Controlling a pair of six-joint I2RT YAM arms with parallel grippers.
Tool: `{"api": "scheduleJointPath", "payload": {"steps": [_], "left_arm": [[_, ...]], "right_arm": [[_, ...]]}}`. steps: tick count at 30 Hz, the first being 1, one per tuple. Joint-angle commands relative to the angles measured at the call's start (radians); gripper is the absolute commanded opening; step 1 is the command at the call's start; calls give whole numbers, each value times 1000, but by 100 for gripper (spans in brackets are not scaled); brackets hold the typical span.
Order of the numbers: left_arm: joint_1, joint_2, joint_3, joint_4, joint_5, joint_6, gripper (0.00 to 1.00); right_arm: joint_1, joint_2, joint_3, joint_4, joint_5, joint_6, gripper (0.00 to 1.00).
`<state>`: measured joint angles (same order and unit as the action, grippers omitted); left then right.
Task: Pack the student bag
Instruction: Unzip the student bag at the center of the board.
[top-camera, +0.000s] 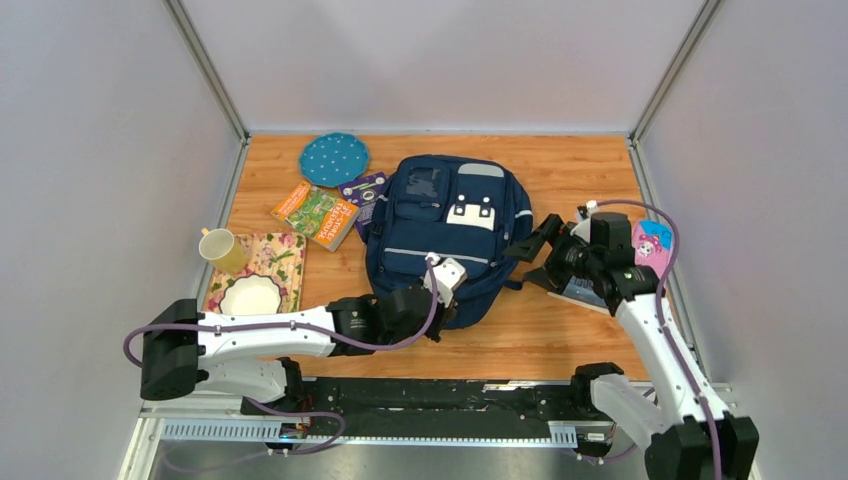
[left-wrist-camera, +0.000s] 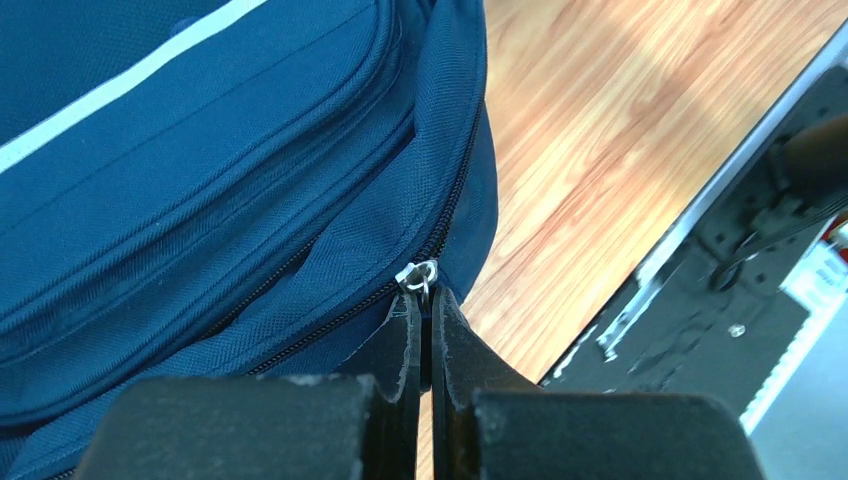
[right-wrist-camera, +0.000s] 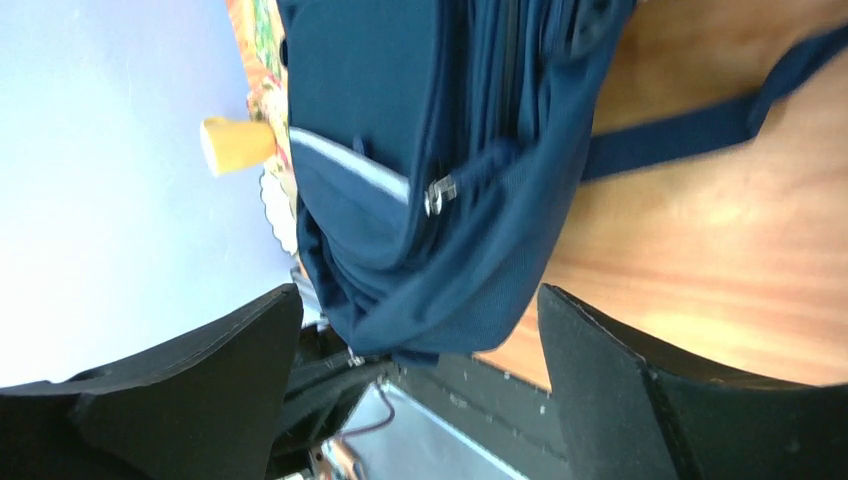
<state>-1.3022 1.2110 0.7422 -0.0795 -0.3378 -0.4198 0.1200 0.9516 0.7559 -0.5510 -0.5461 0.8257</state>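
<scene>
Clamped black left fingers (left-wrist-camera: 412, 335) fill the bottom of the left wrist view, pinching the silver zipper pull (left-wrist-camera: 420, 273) on the lower edge of the student bag (top-camera: 445, 235). That navy bag lies front-up at the centre of the wooden worktop (top-camera: 580, 330) in the overhead frame. Right fingers (right-wrist-camera: 240, 350) stand spread wide and hold nothing, just right of the bag. A yellow mug (top-camera: 222, 248) sits at left, a pink pencil case (top-camera: 652, 245) at far right.
</scene>
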Motion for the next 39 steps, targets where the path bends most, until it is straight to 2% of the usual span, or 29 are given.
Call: {"api": "scheduleJointPath", "payload": {"steps": [1, 3, 4, 7, 12, 15, 19, 23, 24, 29, 30, 32, 33, 35, 39], "left_arm": [[-6, 19, 103, 6, 46, -42, 0], [-8, 24, 56, 47, 98, -18, 0], [-6, 19, 27, 125, 121, 8, 0], [-6, 28, -55, 198, 138, 24, 0], [-6, 51, 0, 181, 177, 58, 0], [-6, 53, 13, 173, 177, 64, 0], [-6, 51, 22, 165, 183, 81, 0], [-6, 73, 31, 165, 227, 76, 0], [-6, 76, 29, 168, 239, 69, 0], [-6, 74, 22, 181, 253, 55, 0], [-6, 73, 25, 169, 252, 58, 0], [-6, 73, 28, 153, 238, 59, 0], [-6, 73, 35, 127, 238, 64, 0], [-6, 62, 37, 97, 243, 61, 0], [-6, -5, 7, -17, 241, 46, 0]], "right_arm": [[26, -126, -114, -149, -135, 81, 91], [47, -233, -200, -49, -214, 192, 91], [53, -269, -229, 24, -210, 235, 91], [79, -355, -323, 129, -129, 375, 91], [142, -303, -280, 88, -57, 395, 92], [177, -268, -332, 217, -35, 496, 93], [250, -211, -328, 227, 38, 532, 92], [282, -128, -352, 354, 83, 581, 84], [282, -107, -351, 376, 80, 579, 76], [291, -28, -336, 388, 66, 540, 58], [293, -22, -333, 399, 66, 527, 44], [293, -27, -308, 341, 110, 488, 29], [291, -36, -305, 324, 124, 452, 16], [287, -40, -302, 316, 158, 425, 0], [259, -21, -259, 312, 176, 345, 0]]}}
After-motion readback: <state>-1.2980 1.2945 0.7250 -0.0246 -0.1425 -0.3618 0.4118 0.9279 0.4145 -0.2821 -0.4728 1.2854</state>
